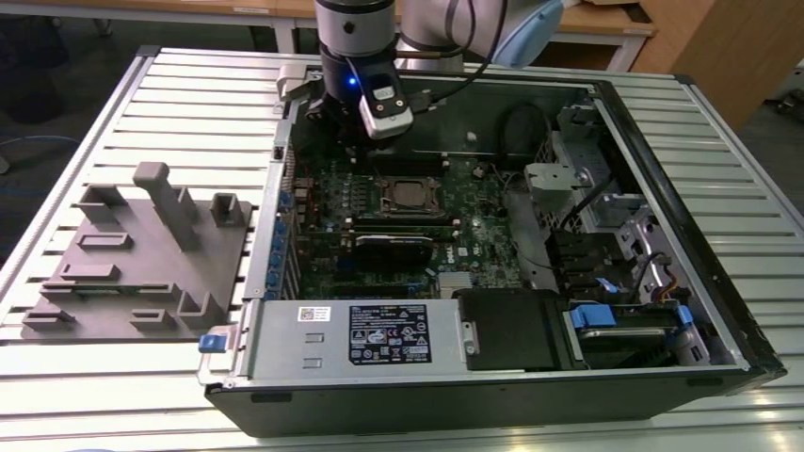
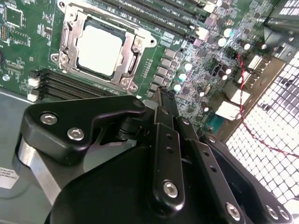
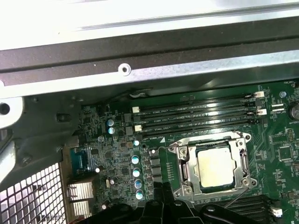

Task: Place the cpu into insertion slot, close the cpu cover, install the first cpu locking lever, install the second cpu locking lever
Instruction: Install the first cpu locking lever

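The cpu point(image 2: 100, 49) lies flat in the insertion slot point(image 2: 133, 58), its pale silvery top showing through the window of the cpu cover point(image 2: 70, 44), which is folded down over it. In the first wrist view the cpu point(image 3: 216, 168) sits inside the cover frame point(image 3: 186, 169), and a thin wire lever point(image 3: 235, 198) angles out from one socket corner. My gripper point(image 2: 160, 95) hovers beside the socket with its fingers together and nothing between them. In the exterior view the gripper point(image 1: 373, 160) hangs just behind the socket point(image 1: 405, 193), toward the view's left.
The green motherboard point(image 1: 477, 235) lies inside an open computer case point(image 1: 703, 282) on a slatted table point(image 1: 151, 85). Long black memory slots point(image 3: 196, 114) flank the socket. A grey fixture block point(image 1: 138, 254) stands at the exterior view's left. Drive bays and cables fill the case's right side.
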`<state>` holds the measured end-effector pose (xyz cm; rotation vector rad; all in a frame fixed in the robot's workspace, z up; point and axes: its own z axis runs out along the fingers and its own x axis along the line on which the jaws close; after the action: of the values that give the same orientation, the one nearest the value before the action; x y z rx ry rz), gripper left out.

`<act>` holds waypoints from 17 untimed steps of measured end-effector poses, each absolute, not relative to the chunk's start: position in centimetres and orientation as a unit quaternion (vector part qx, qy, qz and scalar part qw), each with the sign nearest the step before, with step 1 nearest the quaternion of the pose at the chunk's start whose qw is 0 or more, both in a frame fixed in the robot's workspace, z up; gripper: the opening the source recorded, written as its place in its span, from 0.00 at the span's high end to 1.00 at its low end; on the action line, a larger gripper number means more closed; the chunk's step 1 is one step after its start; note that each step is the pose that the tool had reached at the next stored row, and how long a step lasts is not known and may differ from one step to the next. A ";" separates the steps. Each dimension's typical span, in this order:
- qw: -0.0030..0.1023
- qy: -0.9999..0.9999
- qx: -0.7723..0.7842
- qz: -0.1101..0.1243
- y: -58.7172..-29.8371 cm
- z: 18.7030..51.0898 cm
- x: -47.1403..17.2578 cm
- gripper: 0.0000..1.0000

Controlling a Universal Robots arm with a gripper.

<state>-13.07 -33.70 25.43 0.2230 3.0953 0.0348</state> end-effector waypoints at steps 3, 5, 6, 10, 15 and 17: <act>0.018 0.997 0.072 0.027 -33.8 25.4 -13.1 0.90; 0.017 0.997 0.072 0.036 -33.9 25.4 -13.2 0.90; 0.017 0.997 0.072 0.037 -33.9 25.4 -13.2 0.90; 0.018 0.997 0.069 0.037 -33.9 25.4 -13.4 0.90; 0.018 0.997 0.060 0.038 -33.9 25.4 -13.6 0.90; 0.018 0.997 0.058 0.038 -33.9 25.4 -13.8 0.90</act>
<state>-13.82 -33.90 25.40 0.1808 3.0975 0.1171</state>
